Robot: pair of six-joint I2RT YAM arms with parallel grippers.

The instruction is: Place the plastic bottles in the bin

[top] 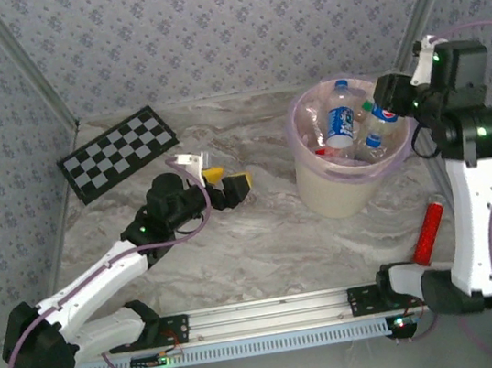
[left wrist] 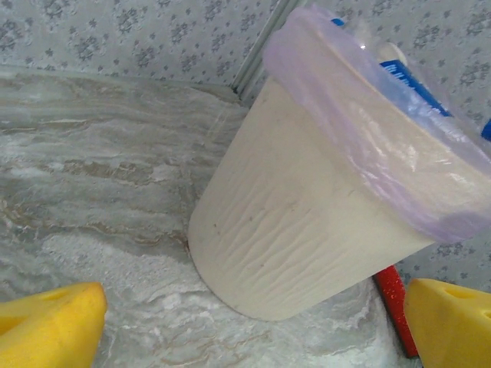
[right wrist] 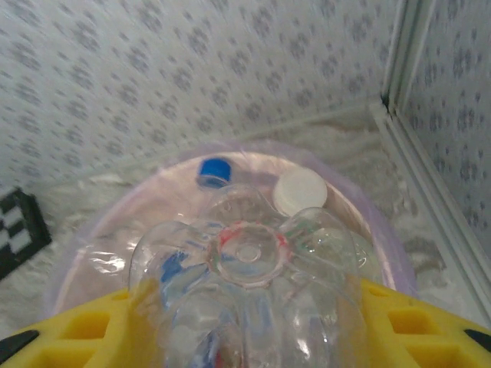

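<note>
The cream-white bin [top: 343,183] with its pink bag stands at the back right and holds several plastic bottles [top: 340,119]. Over its right rim, my right gripper [top: 390,105] is shut on a clear bottle [top: 383,119] with a blue label. In the right wrist view that bottle's base [right wrist: 247,261] sits between the yellow fingers [right wrist: 414,322], above the bin's rim [right wrist: 383,230], a blue cap [right wrist: 214,170] and a white cap [right wrist: 300,192]. My left gripper [top: 230,183] stands open and holds nothing, high over the table left of the bin [left wrist: 307,215]; its fingertips [left wrist: 46,330] are wide apart.
A solid red cylinder [top: 428,231] lies on the table right of the bin, by the right arm's base, and also appears as a red cylinder [left wrist: 395,299] behind the bin. A black-and-white checkerboard [top: 119,152] lies at the back left. Patterned walls enclose the marble table.
</note>
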